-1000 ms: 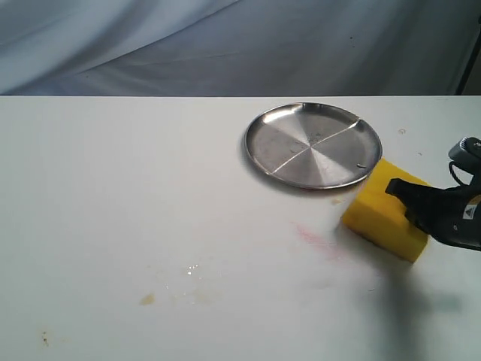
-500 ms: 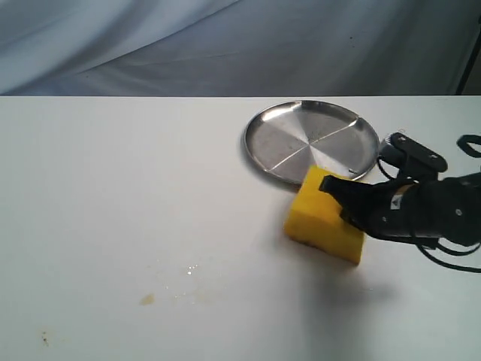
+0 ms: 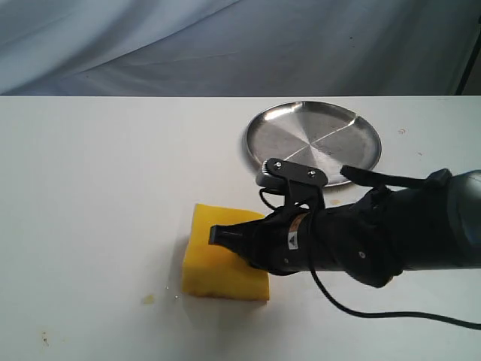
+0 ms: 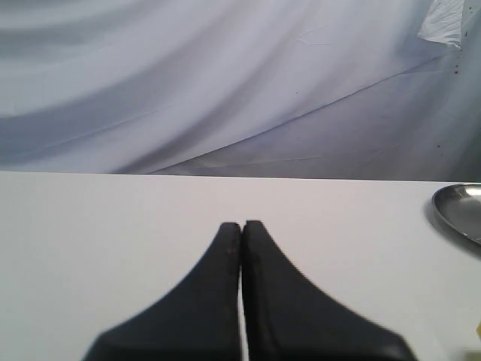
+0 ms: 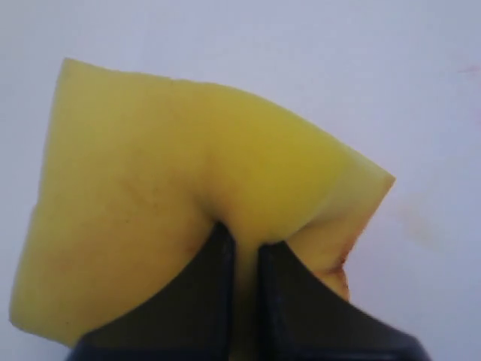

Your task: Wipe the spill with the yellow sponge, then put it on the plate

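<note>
Right gripper (image 3: 219, 235) pinching yellow sponge (image 3: 207, 263), dragged from beside plate (image 3: 301, 135) toward counter's left side onto spill (image 3: 149, 299); left gripper (image 4: 241, 229) pressed together; arm sticker (image 3: 291, 239) unreadable

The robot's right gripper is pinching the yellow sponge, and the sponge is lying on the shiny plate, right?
Not quite. The right gripper does pinch the yellow sponge, but the sponge lies on the white table, not on the plate. The exterior view shows it.
</note>
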{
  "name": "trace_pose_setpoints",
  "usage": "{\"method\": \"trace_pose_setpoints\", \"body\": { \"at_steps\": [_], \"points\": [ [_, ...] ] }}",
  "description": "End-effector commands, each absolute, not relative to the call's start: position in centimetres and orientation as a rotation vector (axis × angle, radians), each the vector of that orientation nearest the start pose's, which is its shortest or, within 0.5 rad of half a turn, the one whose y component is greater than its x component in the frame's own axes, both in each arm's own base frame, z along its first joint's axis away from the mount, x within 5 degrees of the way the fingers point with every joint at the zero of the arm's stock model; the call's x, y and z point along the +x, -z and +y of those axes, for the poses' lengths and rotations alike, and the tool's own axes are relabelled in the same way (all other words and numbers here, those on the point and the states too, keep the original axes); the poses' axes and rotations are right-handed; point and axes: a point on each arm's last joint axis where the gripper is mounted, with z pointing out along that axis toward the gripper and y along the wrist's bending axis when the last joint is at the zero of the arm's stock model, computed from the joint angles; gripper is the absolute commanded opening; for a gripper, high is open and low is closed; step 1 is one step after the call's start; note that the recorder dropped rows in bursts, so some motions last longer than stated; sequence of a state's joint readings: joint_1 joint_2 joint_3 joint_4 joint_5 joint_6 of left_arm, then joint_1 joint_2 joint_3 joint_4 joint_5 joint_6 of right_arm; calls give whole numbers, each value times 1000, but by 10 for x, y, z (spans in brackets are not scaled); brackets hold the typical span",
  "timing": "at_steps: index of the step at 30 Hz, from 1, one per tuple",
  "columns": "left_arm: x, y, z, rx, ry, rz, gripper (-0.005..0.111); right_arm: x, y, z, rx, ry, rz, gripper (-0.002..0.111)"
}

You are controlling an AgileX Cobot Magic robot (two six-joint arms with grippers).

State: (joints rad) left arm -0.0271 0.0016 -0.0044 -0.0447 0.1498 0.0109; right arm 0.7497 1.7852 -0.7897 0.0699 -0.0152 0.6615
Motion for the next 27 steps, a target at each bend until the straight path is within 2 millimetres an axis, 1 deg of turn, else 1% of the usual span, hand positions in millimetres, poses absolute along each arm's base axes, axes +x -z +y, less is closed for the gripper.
{"method": "trace_pose_setpoints", "body": {
  "at_steps": [1,5,12,14,16,18,20,23,27],
  "points": [
    [56,-200,-2,1,52,1629,1,227,-141,243,-122,-671,2531,0],
    [56,-200,-2,-1,54,1629,1,218,-139,264,-188,-699,2537,0],
    [56,-200,-2,-1,54,1629,1,219,-129,315,-289,-703,2590,0],
    [56,-200,-2,-1,54,1629,1,219,-132,328,-312,-727,2573,0],
    [56,-200,-2,-1,54,1629,1,220,-137,335,-320,-750,2553,0],
    [56,-200,-2,-1,54,1629,1,223,-138,334,-310,-751,2549,0],
    [56,-200,-2,-1,54,1629,1,227,-135,328,-294,-716,2580,0],
    [56,-200,-2,-1,54,1629,1,234,-127,312,-252,-652,2633,0],
    [56,-200,-2,-1,54,1629,1,245,-115,286,-170,-576,2689,0]
  ]
}}
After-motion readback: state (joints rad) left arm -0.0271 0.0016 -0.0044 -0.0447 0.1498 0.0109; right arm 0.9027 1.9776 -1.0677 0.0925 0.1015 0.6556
